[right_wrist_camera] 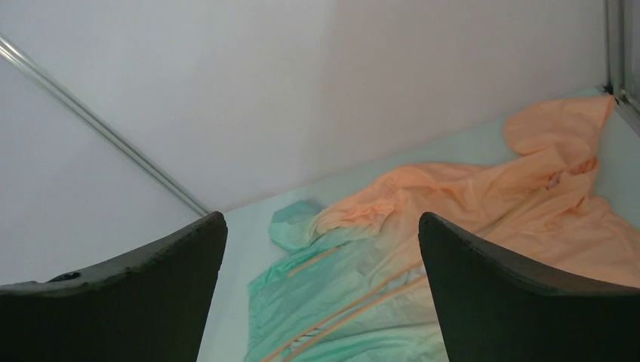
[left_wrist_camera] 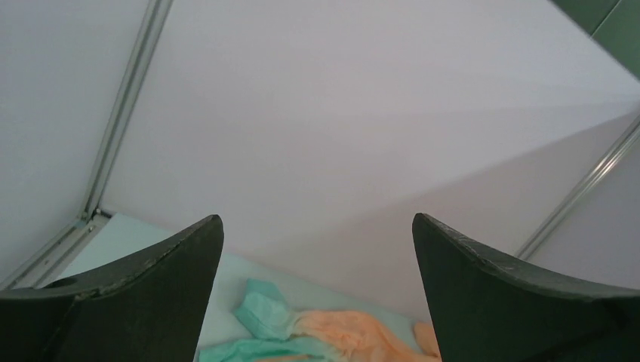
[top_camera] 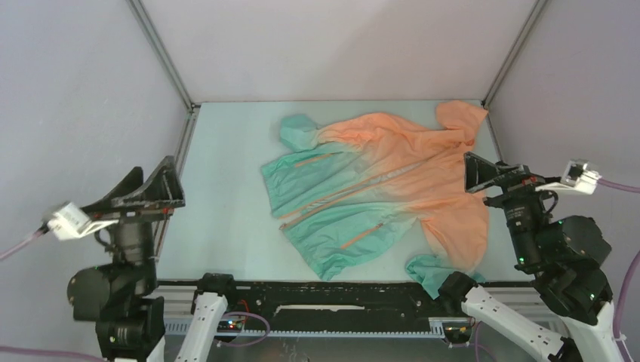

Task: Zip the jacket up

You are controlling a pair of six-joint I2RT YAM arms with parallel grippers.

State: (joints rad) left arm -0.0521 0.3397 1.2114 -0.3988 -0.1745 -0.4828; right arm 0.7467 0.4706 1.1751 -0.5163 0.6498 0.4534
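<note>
Thin hooded windbreaker jacket (top_camera: 377, 188), orange fading to teal, lies spread out and wrinkled on the pale mint, smooth, matte bench (top_camera: 226, 226), right of centre. The orange hood (top_camera: 460, 117) points to the far right corner and the teal hem faces left and the near edge. One teal cuff (top_camera: 298, 128) lies at the far left of the garment; the other cuff (top_camera: 430, 271) sits bunched at the near bench edge. The orange front zipper (top_camera: 355, 192) runs diagonally across the body, with short orange pocket zips on either side. The fabric is light with a slight sheen, creased and puckered.

The left gripper (top_camera: 175, 183) is over the left bench edge, well apart from the jacket, its fingers spread wide and holding nothing. In its wrist view the left gripper (left_wrist_camera: 317, 219) frames only a strip of jacket (left_wrist_camera: 332, 332) low in the picture, beyond the fingertips.

The right gripper (top_camera: 468, 173) is at the jacket's right side, beside the orange shoulder area. Its fingers are spread and empty, and well above the cloth, not touching it. In its wrist view the right gripper (right_wrist_camera: 321, 215) looks out across the jacket (right_wrist_camera: 453, 226), which lies ahead of the tips and to the right.

The gripper fingers are black, matte and wedge-shaped, tapering to points. Plain white wall panels (top_camera: 340, 45) with grey metal frame rails (top_camera: 162, 53) enclose the bench.
</note>
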